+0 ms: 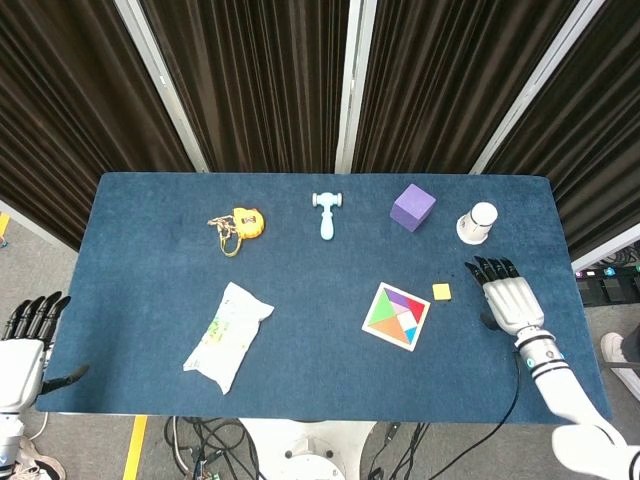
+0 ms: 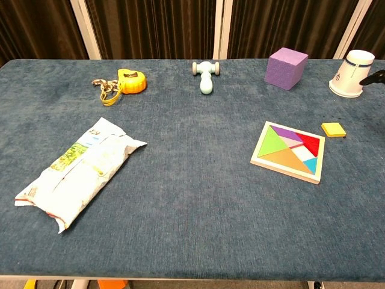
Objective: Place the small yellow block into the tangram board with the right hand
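Hovering over the right side of the dark blue felt-covered table (image 1: 150,240), the robot's right hand (image 1: 508,298) is palm-down with its fingers spread and nothing in them, so totally released. It sits just right of the small yellow square block (image 1: 441,291), near it but not touching. In the chest view only a dark fingertip pokes in at the right edge, next to the white paper cup (image 2: 352,74).

The block lies flat on the felt just off the upper right corner of the square wooden tangram board (image 1: 396,316), close beside it but apart. The board is filled with coloured pieces: green, purple, red, orange and a bit of light blue.

The left hand (image 1: 25,345) hangs off the table's near left corner, fingers apart, holding nothing.

Other stuff on the table: a purple foam cube (image 1: 412,207) along the far edge, left of the cup, a pale blue toy hammer (image 1: 327,213) near the middle back, a yellow tape measure with a chain (image 1: 238,225) to the left of that, and a white crinkly plastic packet (image 1: 227,335) lying on the near left part.
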You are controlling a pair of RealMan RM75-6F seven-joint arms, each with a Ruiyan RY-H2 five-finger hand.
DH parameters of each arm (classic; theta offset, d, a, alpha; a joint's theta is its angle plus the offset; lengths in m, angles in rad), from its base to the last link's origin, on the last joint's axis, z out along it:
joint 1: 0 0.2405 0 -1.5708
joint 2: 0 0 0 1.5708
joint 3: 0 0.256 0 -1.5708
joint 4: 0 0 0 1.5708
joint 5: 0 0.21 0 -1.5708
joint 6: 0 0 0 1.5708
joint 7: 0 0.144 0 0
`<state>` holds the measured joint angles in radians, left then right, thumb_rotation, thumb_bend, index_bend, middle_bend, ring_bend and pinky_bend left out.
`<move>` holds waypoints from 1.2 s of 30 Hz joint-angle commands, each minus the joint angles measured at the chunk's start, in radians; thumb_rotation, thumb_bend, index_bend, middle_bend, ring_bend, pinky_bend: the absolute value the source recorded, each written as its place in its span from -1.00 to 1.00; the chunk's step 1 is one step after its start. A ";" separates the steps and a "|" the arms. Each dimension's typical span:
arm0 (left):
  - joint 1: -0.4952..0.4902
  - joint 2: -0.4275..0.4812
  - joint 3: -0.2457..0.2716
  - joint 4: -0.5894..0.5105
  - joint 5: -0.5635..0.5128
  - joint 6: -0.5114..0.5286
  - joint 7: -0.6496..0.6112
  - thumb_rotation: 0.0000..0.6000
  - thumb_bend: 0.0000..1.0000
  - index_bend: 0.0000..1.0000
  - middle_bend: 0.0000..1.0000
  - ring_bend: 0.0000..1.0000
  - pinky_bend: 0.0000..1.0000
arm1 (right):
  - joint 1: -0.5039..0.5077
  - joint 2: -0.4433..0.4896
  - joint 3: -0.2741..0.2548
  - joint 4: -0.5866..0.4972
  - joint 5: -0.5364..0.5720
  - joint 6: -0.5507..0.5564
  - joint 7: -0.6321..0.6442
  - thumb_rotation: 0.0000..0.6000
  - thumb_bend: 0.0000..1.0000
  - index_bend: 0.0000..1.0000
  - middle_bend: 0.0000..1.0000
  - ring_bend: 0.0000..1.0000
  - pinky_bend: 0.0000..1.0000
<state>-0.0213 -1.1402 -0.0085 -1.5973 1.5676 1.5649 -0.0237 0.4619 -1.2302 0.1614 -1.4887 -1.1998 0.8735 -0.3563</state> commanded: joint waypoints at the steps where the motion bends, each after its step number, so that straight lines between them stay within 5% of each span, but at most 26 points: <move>1: -0.001 0.006 0.002 -0.003 -0.001 -0.005 -0.012 1.00 -1.00 -0.85 -0.94 -1.00 -0.92 | 0.035 -0.028 0.005 0.043 0.036 -0.039 -0.023 1.00 -0.63 -1.00 -1.00 -1.00 -1.00; 36: -0.010 -0.014 0.006 0.037 -0.025 -0.044 -0.031 1.00 -1.00 -0.85 -0.94 -1.00 -0.92 | 0.153 -0.206 -0.035 0.202 0.104 -0.081 0.026 1.00 -0.63 -0.40 -1.00 -1.00 -1.00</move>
<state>-0.0314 -1.1537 -0.0023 -1.5609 1.5428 1.5217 -0.0539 0.6150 -1.4356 0.1263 -1.2865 -1.0965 0.7930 -0.3304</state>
